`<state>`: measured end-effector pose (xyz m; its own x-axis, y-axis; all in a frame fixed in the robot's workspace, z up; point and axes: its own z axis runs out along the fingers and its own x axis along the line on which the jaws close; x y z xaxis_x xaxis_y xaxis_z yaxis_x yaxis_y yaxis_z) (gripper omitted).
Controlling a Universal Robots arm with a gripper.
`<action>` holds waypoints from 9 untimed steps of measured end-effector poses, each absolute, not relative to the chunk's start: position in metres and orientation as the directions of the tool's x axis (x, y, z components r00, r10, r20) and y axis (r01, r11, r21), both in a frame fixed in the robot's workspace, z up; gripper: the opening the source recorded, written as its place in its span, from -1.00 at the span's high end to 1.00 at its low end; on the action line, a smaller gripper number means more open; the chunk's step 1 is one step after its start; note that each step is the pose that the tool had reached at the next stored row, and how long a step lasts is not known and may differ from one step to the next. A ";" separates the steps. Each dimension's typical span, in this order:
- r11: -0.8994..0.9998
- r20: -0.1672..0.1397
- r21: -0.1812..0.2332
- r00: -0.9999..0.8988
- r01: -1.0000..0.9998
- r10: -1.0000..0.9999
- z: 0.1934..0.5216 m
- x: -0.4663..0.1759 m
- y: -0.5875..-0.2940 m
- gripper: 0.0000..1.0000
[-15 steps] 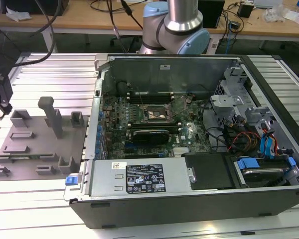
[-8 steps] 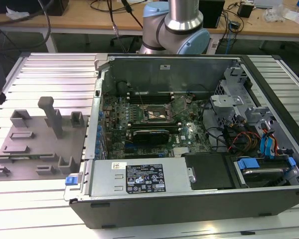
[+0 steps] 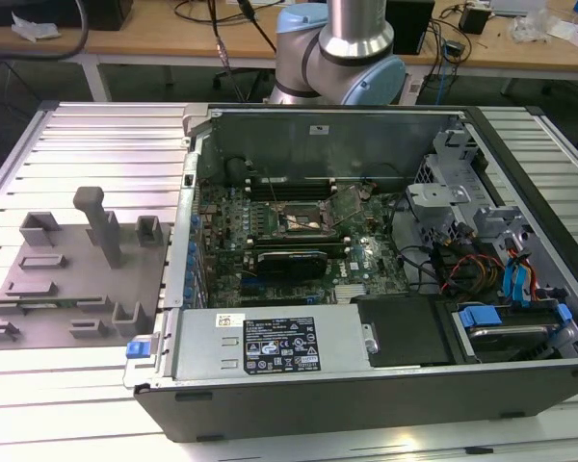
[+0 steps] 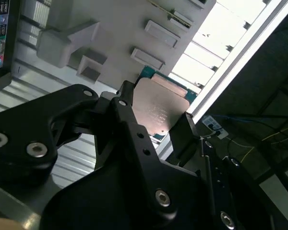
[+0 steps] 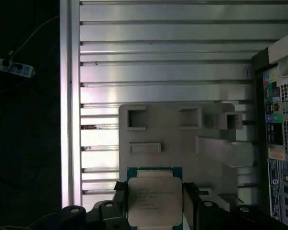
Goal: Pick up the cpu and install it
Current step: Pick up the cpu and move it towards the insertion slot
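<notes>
The cpu [image 5: 155, 201], a flat square chip with a pale metal top and green rim, sits between my black fingers [image 5: 190, 196] in both wrist views. My gripper [image 5: 155, 199] is shut on its two opposite edges. It hangs well above the grey fixture plate [image 5: 182, 143] with its blocks and recesses. In the second wrist view the cpu [image 4: 158, 108] is clamped the same way by my gripper [image 4: 156, 117], with the grey plate [image 4: 110, 33] behind it. In the exterior view the open socket frame [image 3: 303, 219] lies on the motherboard inside the computer case [image 3: 366, 289].
The grey fixture plate [image 3: 77, 269] with upright blocks lies on the ribbed metal table [image 3: 106, 144] at the exterior view's left of the case. The arm's base [image 3: 342, 53] stands behind the case. Drive bays and cables [image 3: 482, 260] fill the case's right side.
</notes>
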<state>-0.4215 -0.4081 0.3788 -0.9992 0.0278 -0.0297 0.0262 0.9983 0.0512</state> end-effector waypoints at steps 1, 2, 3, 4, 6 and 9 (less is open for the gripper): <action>0.998 -0.030 0.051 -0.999 0.026 0.028 0.387 -0.422 -0.408 -0.09; 0.998 -0.030 0.051 -0.999 0.026 0.028 0.391 -0.421 -0.408 -0.09; 0.998 -0.030 0.051 -0.999 0.026 0.028 0.395 -0.421 -0.408 -0.09; 0.998 -0.030 0.051 -0.999 0.026 0.028 0.400 -0.421 -0.408 -0.09; 0.998 -0.030 0.051 -0.999 0.026 0.028 0.412 -0.422 -0.407 -0.09; 0.998 -0.030 0.051 -0.999 0.026 0.028 0.429 -0.421 -0.407 -0.09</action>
